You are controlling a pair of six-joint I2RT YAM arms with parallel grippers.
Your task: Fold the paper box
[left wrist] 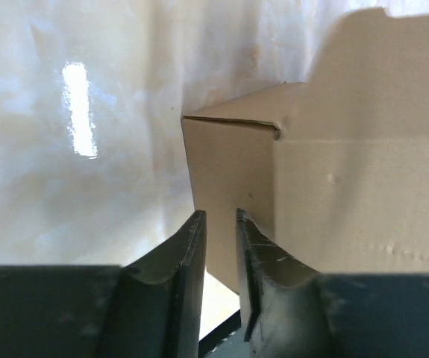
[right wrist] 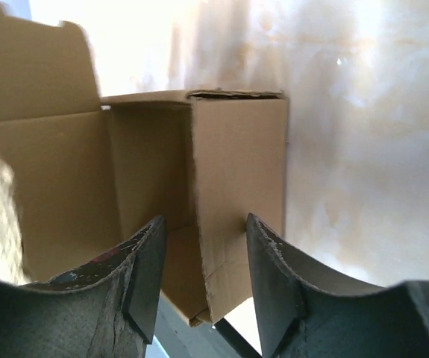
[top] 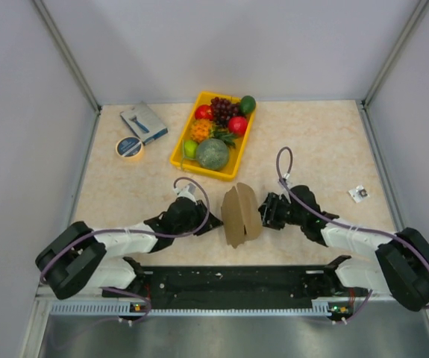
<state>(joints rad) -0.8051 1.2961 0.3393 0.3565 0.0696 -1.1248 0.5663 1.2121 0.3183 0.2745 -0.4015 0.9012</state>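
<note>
Top external: paper box (top: 241, 215) stands half-erected at 6 o'clock on the table (top: 311, 149), between your grippers.
Walls are raised on their creases; the flaps look untucked, so closing remains. The board is brown, corrugated, matte and square-edged. Your left gripper (left wrist: 220, 224) is a slit apart and empty; your right gripper (right wrist: 203, 231) straddles a wall, fingers apart.

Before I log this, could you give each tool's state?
Left tool: nearly closed, hold cannot be told.
Right tool: open around a paper box wall.

Matt brown corrugated-cardboard paper box (top: 241, 215) on glossy marbled table (top: 326, 142).
</note>
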